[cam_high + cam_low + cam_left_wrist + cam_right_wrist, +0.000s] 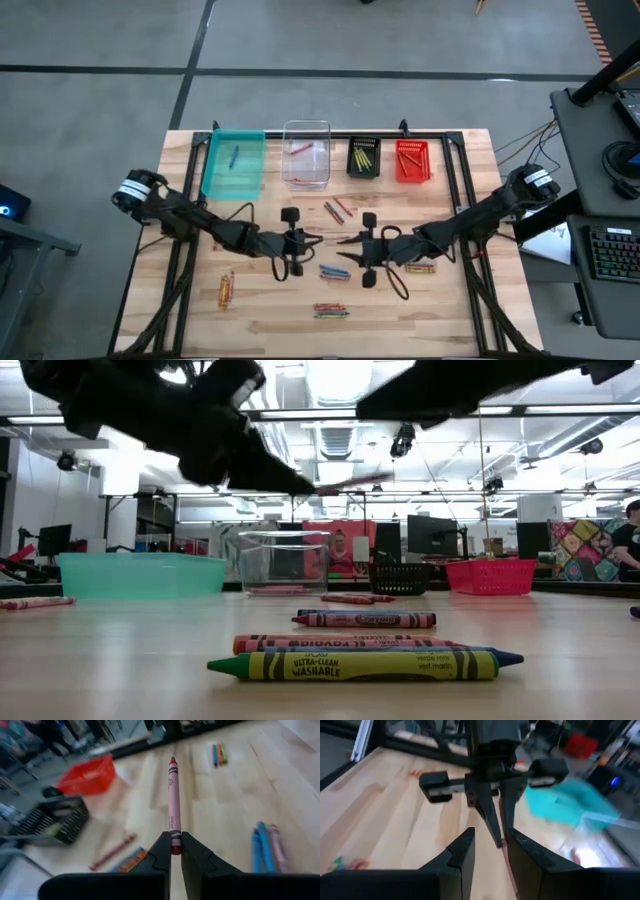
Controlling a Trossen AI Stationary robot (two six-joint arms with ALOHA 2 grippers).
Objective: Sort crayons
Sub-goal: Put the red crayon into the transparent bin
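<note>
Firmly, the left end effector (174,851) pinches a red crayon (173,800); the right end effector (490,845) stands open.

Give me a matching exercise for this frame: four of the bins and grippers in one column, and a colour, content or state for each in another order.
Things:
1. teal bin
2. black bin
3. left gripper
4. right gripper

States:
A. holds yellow crayons
B. open, facing the other gripper
C. shut on a red crayon
D. holds one blue crayon

Pairs: 1-D, 2-A, 3-C, 4-B
</note>
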